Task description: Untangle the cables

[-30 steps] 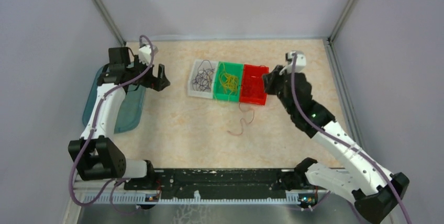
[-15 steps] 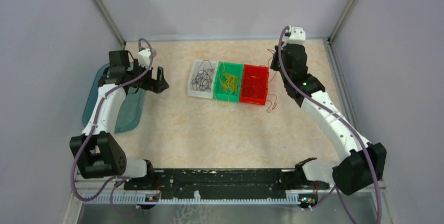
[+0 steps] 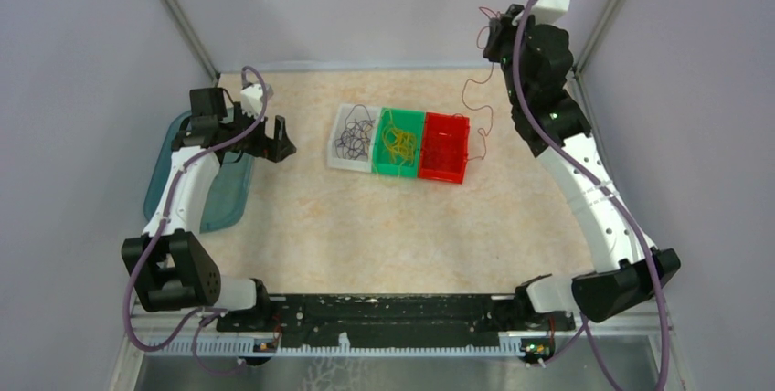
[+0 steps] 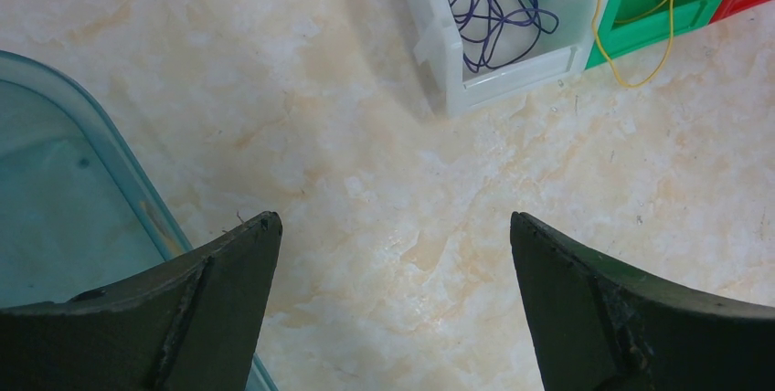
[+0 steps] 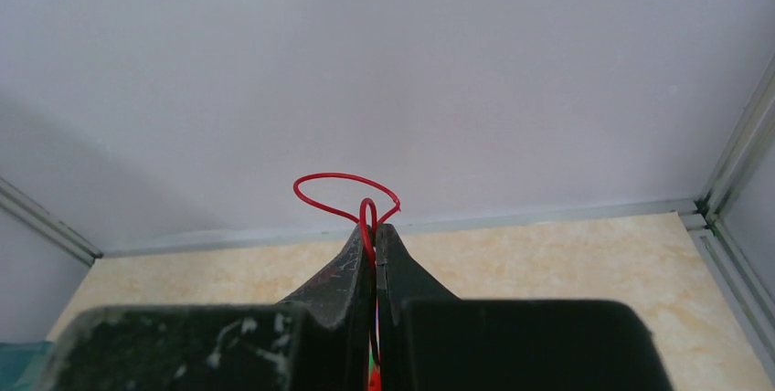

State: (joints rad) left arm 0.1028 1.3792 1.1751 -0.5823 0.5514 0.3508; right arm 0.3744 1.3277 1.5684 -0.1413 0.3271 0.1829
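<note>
A single red cable was pictured dangling from the right gripper, which was held high above the table at about 1 o'clock in the overhead view. The pincer was shown fully closed, with the thin strand nipped between its tips and a small loop standing proud above them. The lower end of the strand was seen just beside the red bin, at that bin's 3 o'clock side; whether it touched the rim could not be told.

The yellow cables were seen in the green bin, one strand trailing over its wall, and the dark cables in the white bin at 9 o'clock of it. The left gripper was pictured at 9 o'clock over the table, beside a teal tray, its jaws spread wide and nothing held.

The step in hand was judged to be the sorting of this one freed strand. It would be done well if the pinch were kept firm, the hanging tail were steadied, and the strand were lowered slowly over the red bin so that it coiled inside, not across the rim.
</note>
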